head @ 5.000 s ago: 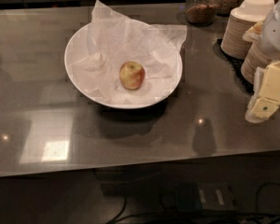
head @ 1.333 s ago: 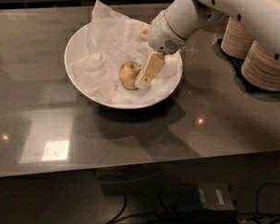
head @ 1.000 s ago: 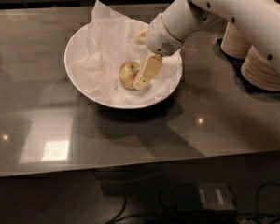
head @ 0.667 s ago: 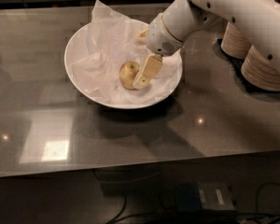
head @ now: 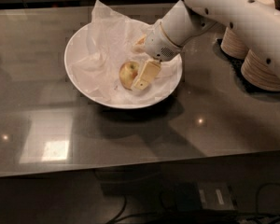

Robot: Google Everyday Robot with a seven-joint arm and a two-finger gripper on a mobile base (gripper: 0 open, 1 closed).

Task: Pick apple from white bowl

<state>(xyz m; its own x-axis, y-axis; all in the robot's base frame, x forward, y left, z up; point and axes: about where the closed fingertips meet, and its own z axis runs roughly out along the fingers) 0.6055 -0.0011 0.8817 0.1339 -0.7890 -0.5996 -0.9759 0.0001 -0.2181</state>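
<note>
Found the apple (head: 127,73) inside the bowl (head: 79,45), lying on the crumpled paper (head: 107,41) that lined it, a little right of the middle. Noted the paper covering most of the inside and rising past the far rim in a peak. Found the bowl itself standing on the grey counter (head: 46,120), toward its far side.

Saw the end effector (head: 140,63) down in the bowl, reaching in from the right on a white arm (head: 233,13). Judged it open: one cream finger (head: 147,73) against the apple's right side, the other (head: 139,42) apart from it, higher up near the far wall. Could not tell whether the apple lay between them or only beside the nearer one. Marked the apple as not lifted, low on the paper.

Spotted two stacks (head: 266,71) of nested beige paper bowls at the right end of the counter, partly hidden behind the arm and well apart from the bowl. Could not see into the top ones.
</note>
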